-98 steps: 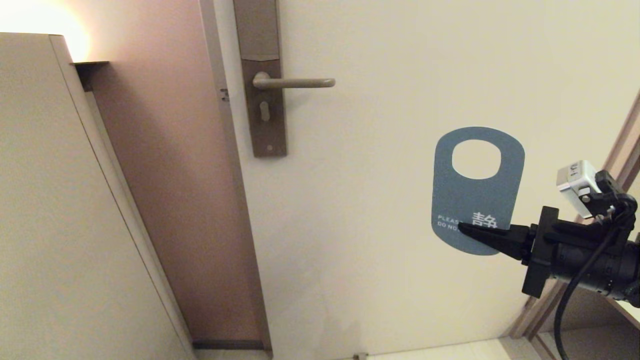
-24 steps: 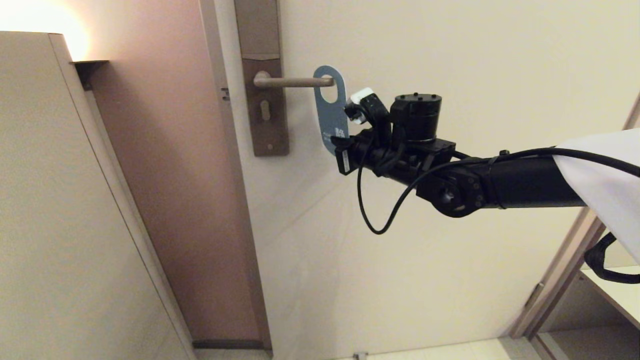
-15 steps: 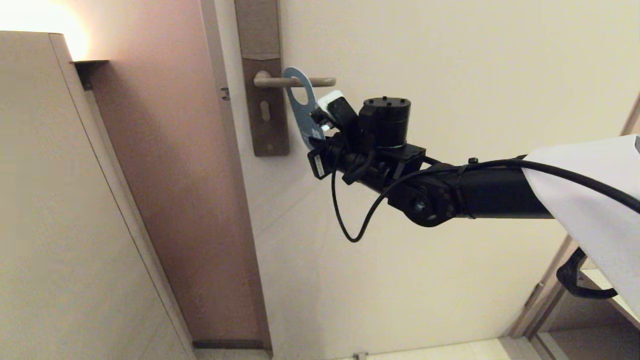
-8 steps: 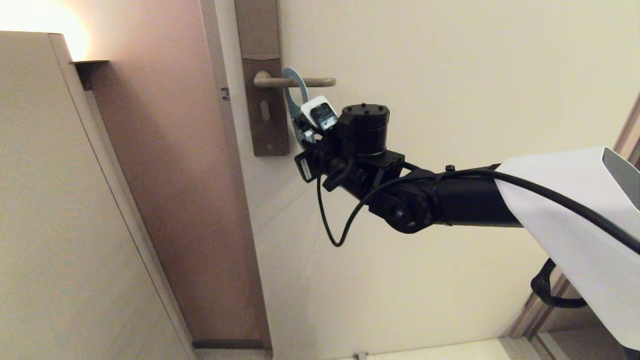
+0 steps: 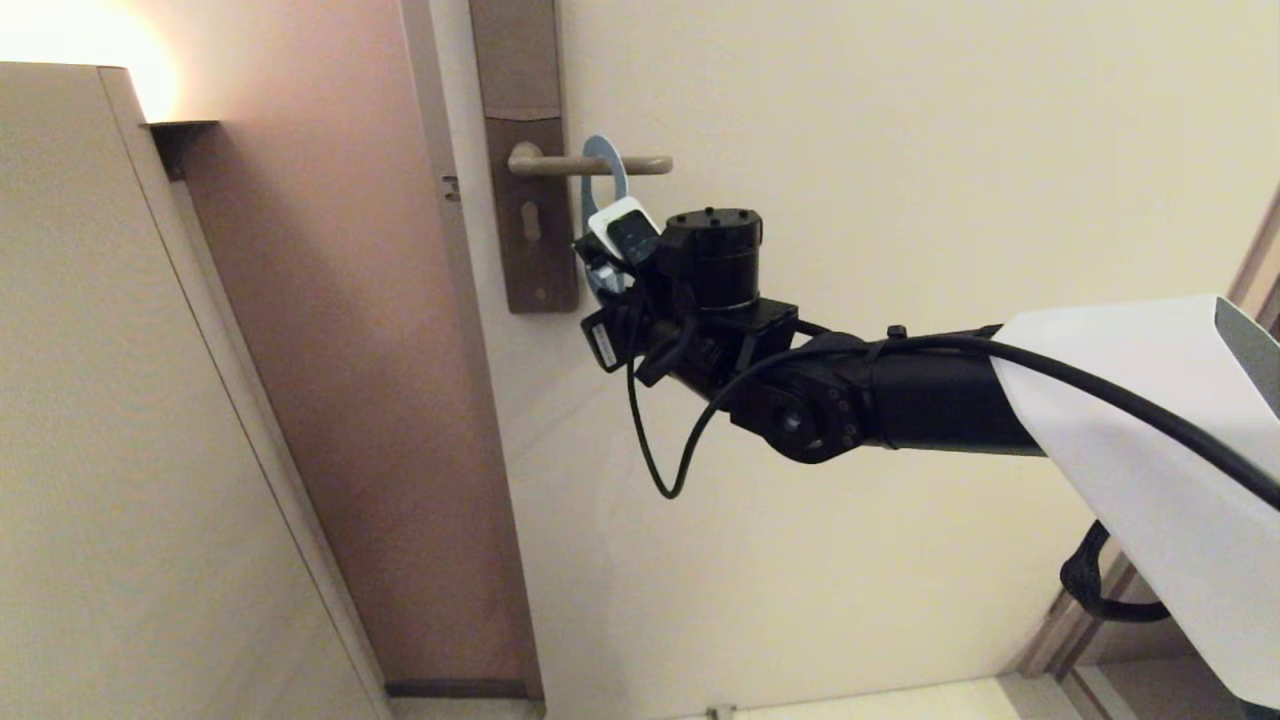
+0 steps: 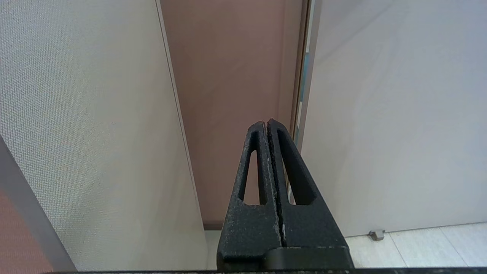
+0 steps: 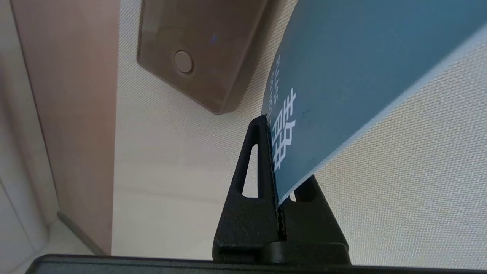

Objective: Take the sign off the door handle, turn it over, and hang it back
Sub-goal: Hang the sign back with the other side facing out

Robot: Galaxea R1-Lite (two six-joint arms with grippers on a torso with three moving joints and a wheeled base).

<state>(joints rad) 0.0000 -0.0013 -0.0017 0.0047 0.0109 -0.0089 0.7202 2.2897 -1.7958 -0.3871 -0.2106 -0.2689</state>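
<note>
The sign (image 5: 603, 141) shows edge-on in the head view, its oval hole threaded over the door handle (image 5: 545, 164), a beige lever on a brown backplate (image 5: 535, 260). My right arm (image 5: 720, 330) reaches in from the right, just below the lever. In the right wrist view my right gripper (image 7: 271, 125) is shut on the sign's lower end, with the blue face (image 7: 361, 57) and its white text in view. My left gripper (image 6: 267, 122) is shut with nothing in it, low down and pointing at the door frame; it does not show in the head view.
A pale cabinet panel (image 5: 100, 400) stands at the left, with a brown wall strip (image 5: 400, 400) between it and the cream door (image 5: 900, 150). A black cable (image 5: 650, 450) loops under my right wrist. A small door stop (image 6: 376, 234) sits on the floor.
My right arm has carried the sign from the far right onto the lever. Over the last second the wrist turned the sign more edge-on, while the arm shifted left and slightly down.
</note>
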